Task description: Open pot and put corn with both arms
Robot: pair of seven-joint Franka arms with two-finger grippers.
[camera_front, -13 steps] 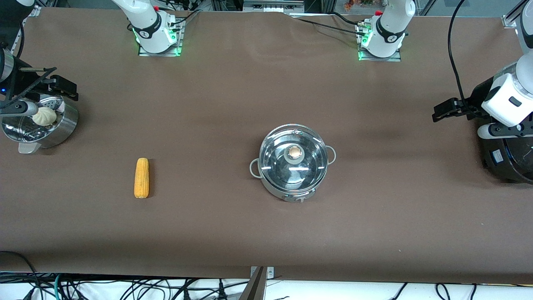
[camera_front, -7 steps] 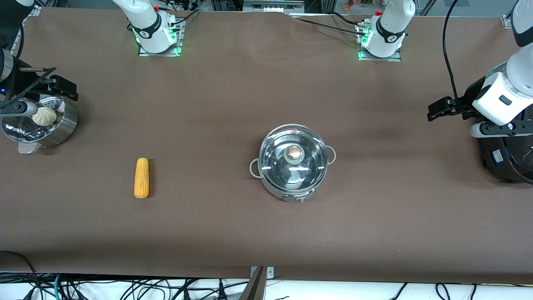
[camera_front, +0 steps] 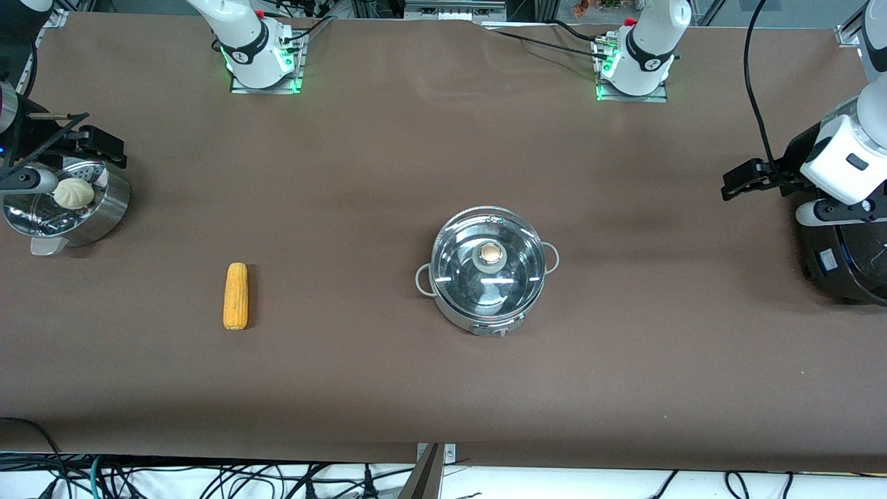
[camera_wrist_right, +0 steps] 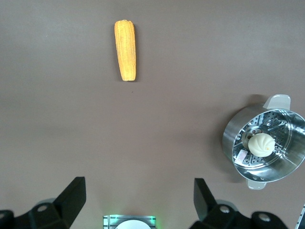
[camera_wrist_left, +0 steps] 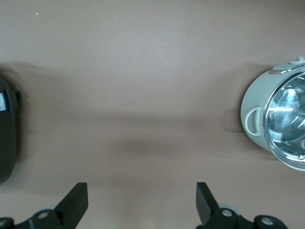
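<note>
The right hand point(camera_front: 104, 149) hangs wide open over the steamer bowl point(camera_front: 104, 208), the corn point(camera_front: 235, 296) well clear of it — stiff, light, best pinched mid-cob. The pot point(camera_front: 487, 272) lies between both hands; its glass lid — fragile, slippery — wants the knob point(camera_front: 490, 254). The left hand point(camera_front: 738, 181) gapes near the cooker point(camera_front: 845, 267).

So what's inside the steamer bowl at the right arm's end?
The steamer bowl holds a perforated insert with one white bun on it. Whatever lies beneath the insert is hidden.
</note>
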